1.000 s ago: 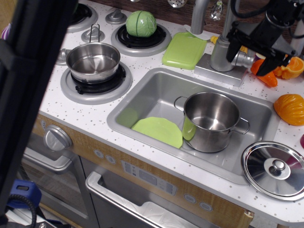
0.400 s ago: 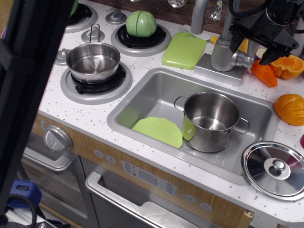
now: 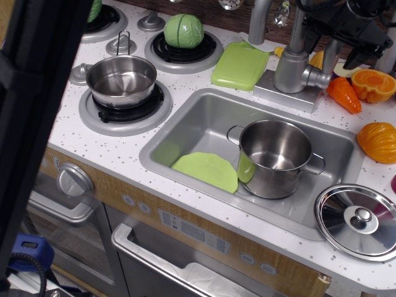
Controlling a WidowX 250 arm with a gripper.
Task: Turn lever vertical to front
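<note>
The lever (image 3: pixel 328 60) is a slim silver rod rising nearly upright from the right side of the squat silver faucet body (image 3: pixel 289 69), behind the sink. My black gripper (image 3: pixel 337 46) hangs at the top right, over the rod's upper end. One dark finger (image 3: pixel 315 32) shows left of the rod and another (image 3: pixel 358 59) to its right. The jaws stand wider than the rod, and the rod's top lies between them without visible contact. The thick curved spout pipe (image 3: pixel 260 21) rises to the left of the faucet body.
In the sink (image 3: pixel 185 133) stand a steel pot (image 3: pixel 275 158) and a green plate (image 3: pixel 207 171). A pot lid (image 3: pixel 357 219) lies front right. An orange carrot (image 3: pixel 343 94), orange pieces (image 3: pixel 374 83) and a green board (image 3: pixel 241 65) flank the tap. A dark bar (image 3: pixel 37 124) blocks the left.
My gripper has risen up and to the right, from around the lever's base to its top. The rod that it hid now shows nearly upright.
</note>
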